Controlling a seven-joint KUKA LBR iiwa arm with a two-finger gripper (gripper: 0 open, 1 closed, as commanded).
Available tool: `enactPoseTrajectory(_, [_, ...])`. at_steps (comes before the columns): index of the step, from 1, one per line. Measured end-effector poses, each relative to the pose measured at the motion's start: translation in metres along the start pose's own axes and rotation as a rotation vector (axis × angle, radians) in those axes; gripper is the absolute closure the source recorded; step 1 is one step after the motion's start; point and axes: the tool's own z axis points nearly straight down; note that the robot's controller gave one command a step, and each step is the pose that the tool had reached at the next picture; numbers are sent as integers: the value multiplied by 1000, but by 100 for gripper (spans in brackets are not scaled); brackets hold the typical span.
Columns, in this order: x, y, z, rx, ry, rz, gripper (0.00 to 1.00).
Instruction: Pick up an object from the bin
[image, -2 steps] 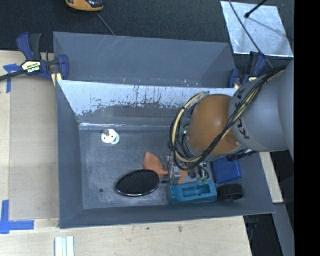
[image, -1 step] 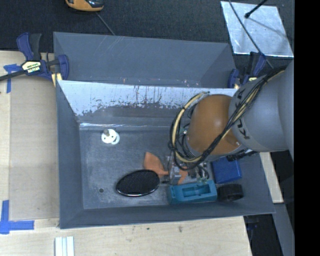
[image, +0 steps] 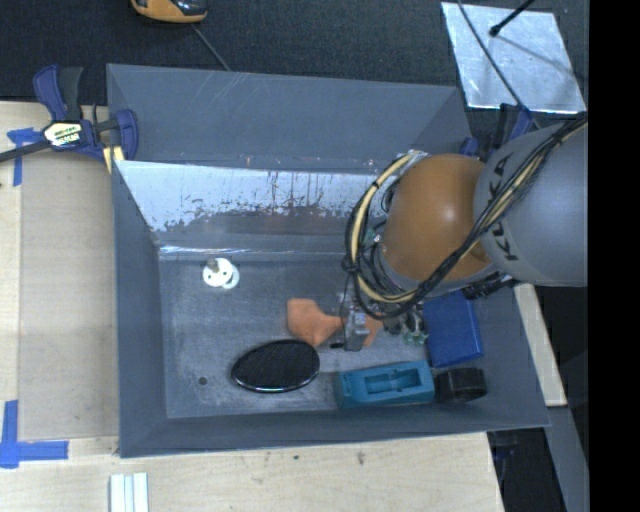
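Observation:
My gripper (image: 352, 332) is low in the middle-right of the bin, its fingertips right at the right end of an orange, rounded soft piece (image: 311, 320). The orange piece reaches past the fingers on both sides, so they seem to stand round it. A black oval disc (image: 275, 366) lies just in front-left of it. A blue rectangular tool with a black end (image: 390, 384) lies at the front edge, below the gripper.
A small white round thing (image: 220, 273) lies at the back left of the bin floor. A dark blue block (image: 453, 330) sits to the right, partly under the arm. The arm's orange cover and cables hang over the right half of the bin.

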Motion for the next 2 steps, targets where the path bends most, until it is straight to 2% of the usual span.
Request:
enactPoseTrajectory(1, [0, 0, 0, 0, 0, 0, 100])
enactPoseTrajectory(2, [-4, -20, -139, 0, -1, -14, 100])
